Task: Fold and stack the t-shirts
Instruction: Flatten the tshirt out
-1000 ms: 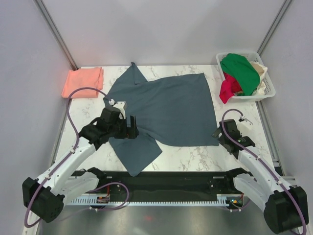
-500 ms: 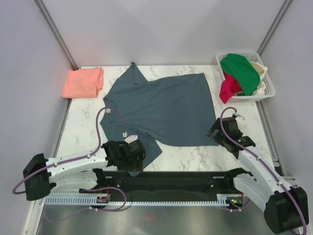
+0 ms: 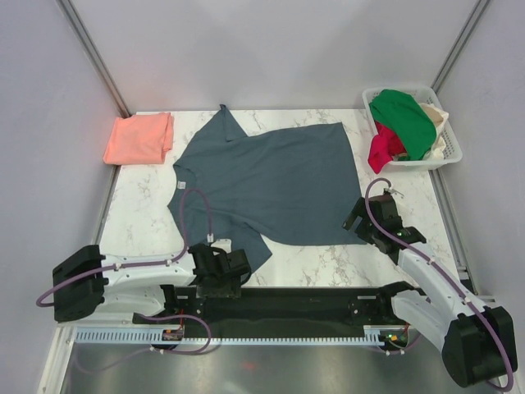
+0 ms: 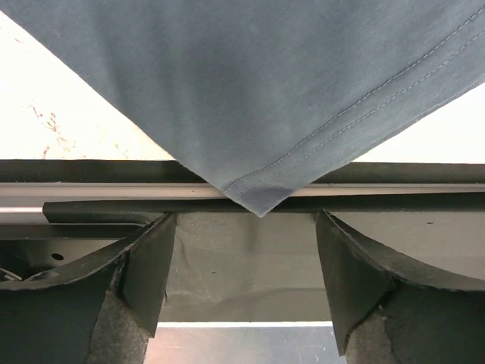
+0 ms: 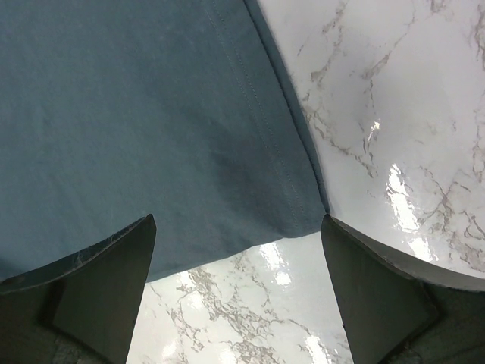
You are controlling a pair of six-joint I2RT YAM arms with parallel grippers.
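Note:
The slate-blue t-shirt (image 3: 275, 180) lies spread flat on the marble table. The salmon-pink t-shirt (image 3: 138, 138) lies folded at the far left. My left gripper (image 3: 236, 263) is open at the table's front edge, level with the shirt's near-left sleeve. In the left wrist view the sleeve's pointed tip (image 4: 261, 203) hangs over the black front rail, just ahead of my open gripper (image 4: 242, 235) and not between the fingers (image 4: 148, 265). My right gripper (image 3: 355, 217) is open at the shirt's near-right corner (image 5: 299, 220), which lies just ahead of the gripper (image 5: 239, 235).
A white basket (image 3: 449, 153) at the far right holds a green garment (image 3: 402, 119), a red one (image 3: 381, 150) and a cream one (image 3: 438, 123). Bare marble (image 5: 250, 318) lies under the right gripper. A black rail (image 4: 114, 208) runs along the front edge.
My left arm swung from over the shirt's left side down to the front edge, by the sleeve tip. My right gripper edged left toward the shirt's near-right corner.

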